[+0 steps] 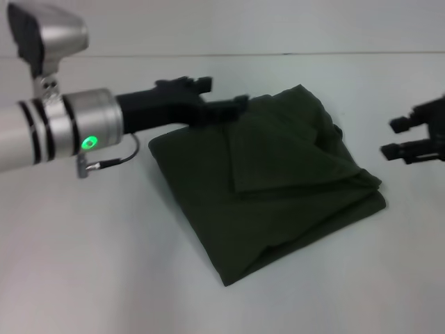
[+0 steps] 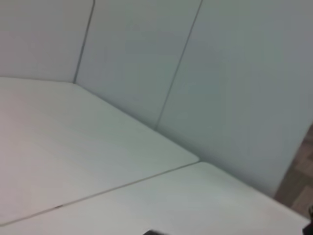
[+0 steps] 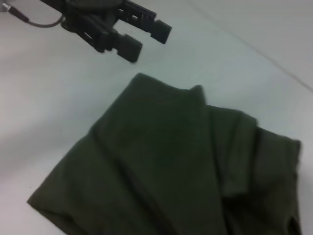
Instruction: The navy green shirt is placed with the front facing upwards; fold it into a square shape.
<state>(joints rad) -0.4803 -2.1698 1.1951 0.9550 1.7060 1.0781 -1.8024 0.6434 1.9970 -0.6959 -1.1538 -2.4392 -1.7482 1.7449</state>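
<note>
I count one navy green shirt (image 1: 278, 188) here, lying in the centre of the head view on the white table (image 1: 104, 264). It is folded into a rough, layered rectangle turned at an angle, one corner pointing toward the bottom of the frame. Only plain dark green cloth shows on top; I see no lettering or label. A loose flap lies across the upper layer, and the edge at the right side of the frame is bunched in several folds.

There are two grippers. My left gripper (image 1: 226, 104) reaches in from the left side of the head view and sits at the upper-left corner of the shirt. In the right wrist view the left gripper (image 3: 145, 36) shows in the top left of the frame, its two fingers spread apart with nothing between them, just off the cloth's corner.

My right gripper (image 1: 403, 139) is at the right edge of the head view, apart from the shirt, its fingers parted and empty.

The left wrist view shows bare table and pale wall panels (image 2: 220, 73).
</note>
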